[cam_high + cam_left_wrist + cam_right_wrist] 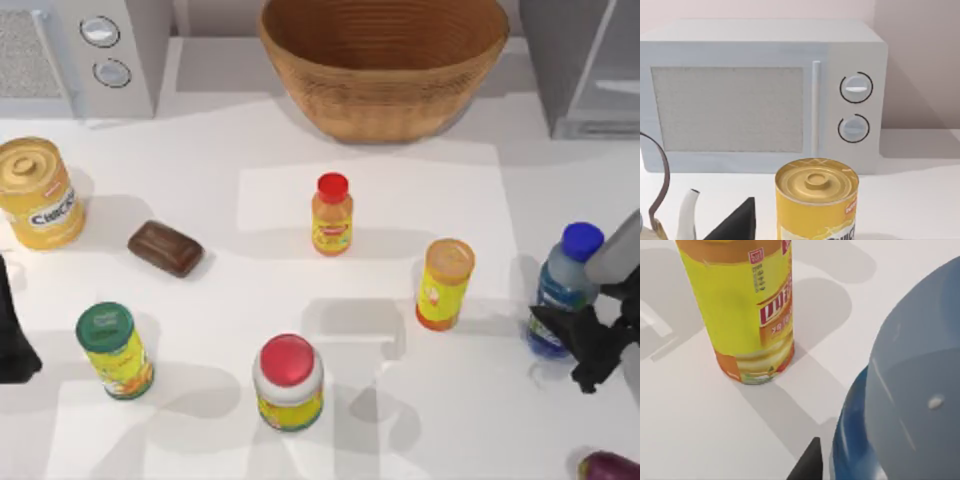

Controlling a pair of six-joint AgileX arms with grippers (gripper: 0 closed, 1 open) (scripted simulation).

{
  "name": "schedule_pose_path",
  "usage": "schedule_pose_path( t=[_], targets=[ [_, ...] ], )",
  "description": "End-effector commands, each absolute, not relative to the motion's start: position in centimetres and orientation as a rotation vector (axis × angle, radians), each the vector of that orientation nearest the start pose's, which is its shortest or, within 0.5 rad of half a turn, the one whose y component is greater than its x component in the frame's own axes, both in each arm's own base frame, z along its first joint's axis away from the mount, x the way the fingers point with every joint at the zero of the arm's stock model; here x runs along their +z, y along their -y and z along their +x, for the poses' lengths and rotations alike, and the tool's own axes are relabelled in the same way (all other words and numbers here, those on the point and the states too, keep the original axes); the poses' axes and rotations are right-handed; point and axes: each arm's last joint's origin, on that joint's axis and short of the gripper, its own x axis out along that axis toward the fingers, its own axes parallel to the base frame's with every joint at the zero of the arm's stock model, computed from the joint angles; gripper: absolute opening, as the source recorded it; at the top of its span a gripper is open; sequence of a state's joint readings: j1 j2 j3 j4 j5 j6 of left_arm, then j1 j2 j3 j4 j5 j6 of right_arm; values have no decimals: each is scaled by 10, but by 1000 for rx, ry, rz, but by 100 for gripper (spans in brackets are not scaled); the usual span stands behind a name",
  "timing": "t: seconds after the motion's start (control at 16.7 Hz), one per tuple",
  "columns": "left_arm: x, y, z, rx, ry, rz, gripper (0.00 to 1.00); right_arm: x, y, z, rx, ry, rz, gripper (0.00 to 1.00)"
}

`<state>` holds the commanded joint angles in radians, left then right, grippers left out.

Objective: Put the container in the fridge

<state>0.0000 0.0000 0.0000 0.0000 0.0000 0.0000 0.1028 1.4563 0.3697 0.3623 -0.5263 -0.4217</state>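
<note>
My right gripper (585, 345) sits at the table's right edge against the container (562, 292), though I cannot tell if its fingers pinch the bottle. The container stands upright just right of the yellow cylinder (443, 284), the fridge (585, 65) well behind it. My left arm is parked at the left edge near the yellow tin (38, 192), whose label reads "CHICK".

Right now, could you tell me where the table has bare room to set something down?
Free: the stretch between the chocolate bar and the orange bottle, and in front of the basket. Crowded: the right edge, where the right gripper meets the tall bottle beside the yellow cylinder.
</note>
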Motion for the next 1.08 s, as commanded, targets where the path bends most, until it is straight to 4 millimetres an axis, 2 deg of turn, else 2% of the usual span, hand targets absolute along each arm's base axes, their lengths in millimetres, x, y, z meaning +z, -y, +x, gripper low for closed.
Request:
schedule_pose_path(
  t=[0.3,0.48,0.78,1.08],
  targets=[
    [160,1,106,0,0,0,100,111,-37,232,748,-577,-245,1],
    [160,1,106,0,0,0,100,121,-26,239,764,-554,-264,1],
    [160,1,106,0,0,0,100,142,15,246,776,-546,-278,1],
    [160,1,106,0,0,0,100,157,52,235,759,-571,-251,1]
  ],
)
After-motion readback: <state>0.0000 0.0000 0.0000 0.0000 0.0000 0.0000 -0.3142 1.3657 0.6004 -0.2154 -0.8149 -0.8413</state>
